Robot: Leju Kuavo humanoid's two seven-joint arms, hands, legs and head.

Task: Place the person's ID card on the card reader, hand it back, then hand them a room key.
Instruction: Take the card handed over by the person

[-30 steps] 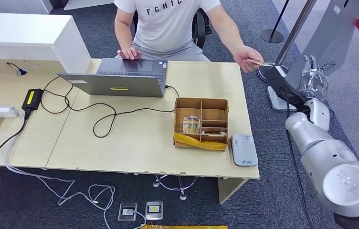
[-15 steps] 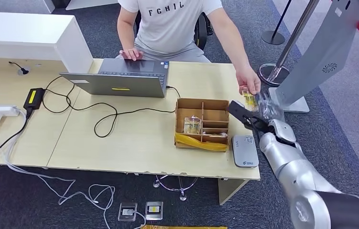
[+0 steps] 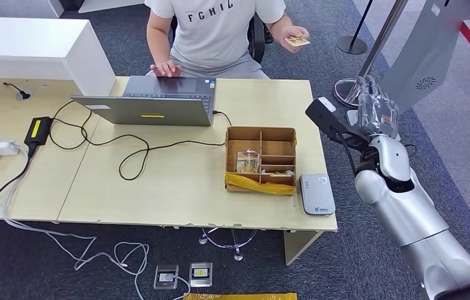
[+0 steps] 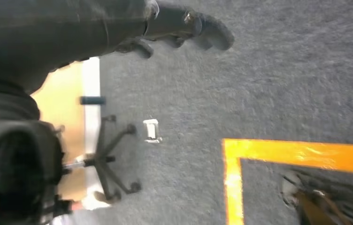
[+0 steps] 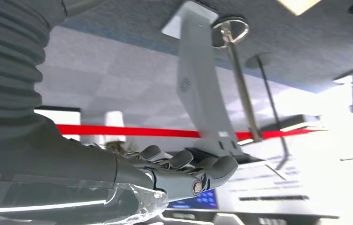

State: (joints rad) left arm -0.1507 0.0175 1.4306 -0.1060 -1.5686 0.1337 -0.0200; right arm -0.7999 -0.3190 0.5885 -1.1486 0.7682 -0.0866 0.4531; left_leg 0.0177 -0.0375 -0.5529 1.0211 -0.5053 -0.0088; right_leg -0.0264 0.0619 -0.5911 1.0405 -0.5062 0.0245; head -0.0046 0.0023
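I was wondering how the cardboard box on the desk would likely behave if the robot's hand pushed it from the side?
The box sits flat and low on the desk, so it would probably slide rather than tip. Being thin cardboard with open compartments holding a few small items, it is likely light. Its walls may flex under a push, and the yellow strip along its front looks loose.
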